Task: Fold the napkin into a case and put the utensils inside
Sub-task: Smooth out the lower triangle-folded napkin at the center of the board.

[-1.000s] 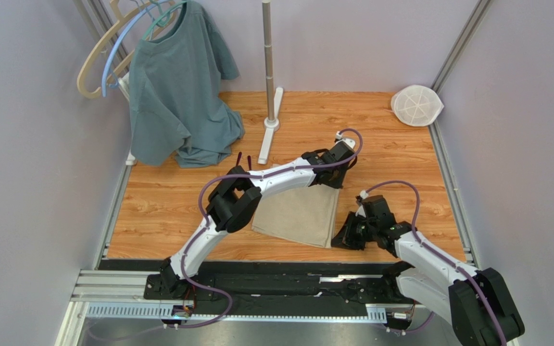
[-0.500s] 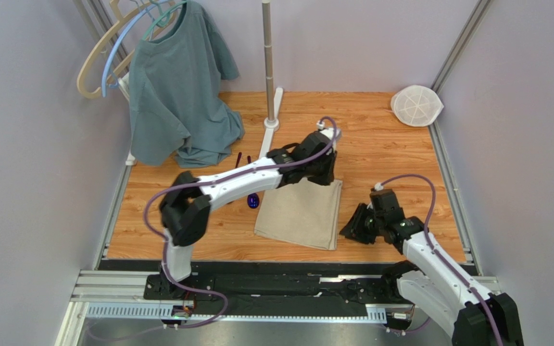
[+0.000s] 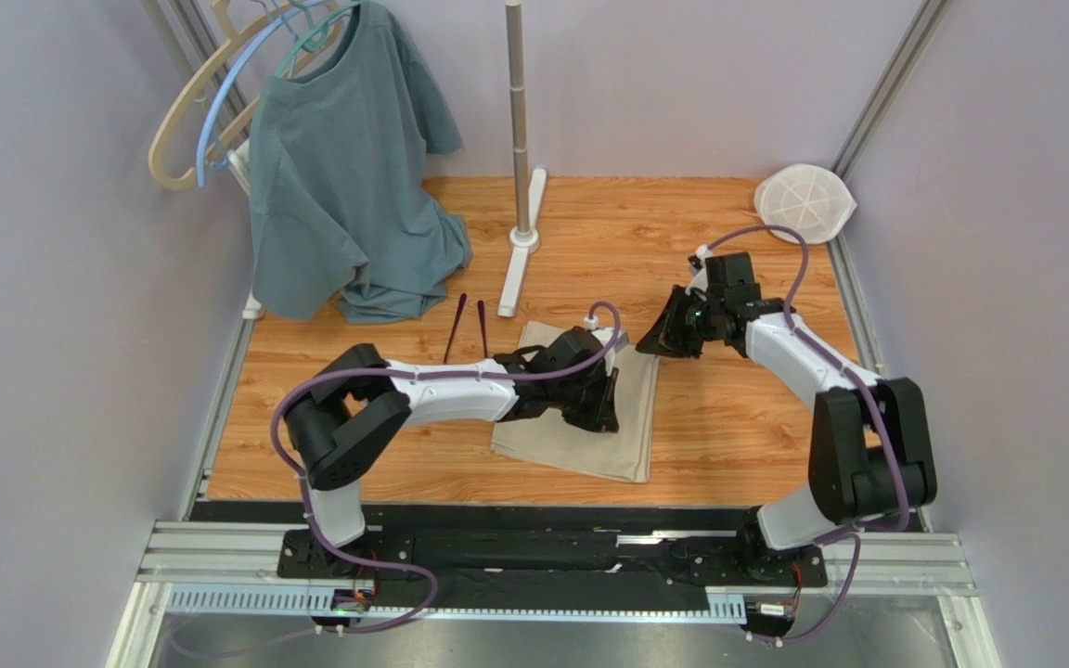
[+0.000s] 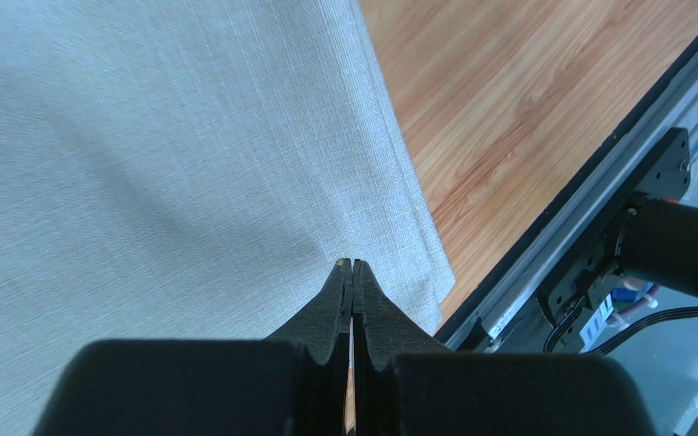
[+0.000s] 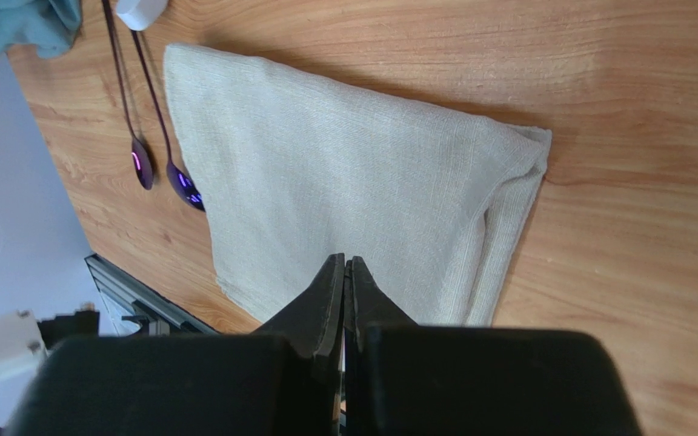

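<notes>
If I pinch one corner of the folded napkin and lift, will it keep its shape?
Probably not. The napkin looks like thin woven cloth lying limp on the table, so it should droop. Its folded layers sit loose and uneven along the edge, so they would likely fall open. It seems light, so a push may wrinkle it.

A lab: grey walls [image 3: 66, 348], aluminium rails [image 3: 220, 557].

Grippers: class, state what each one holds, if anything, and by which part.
Nothing is held. The left gripper and the right gripper are both shut on nothing, above the napkin.
</notes>
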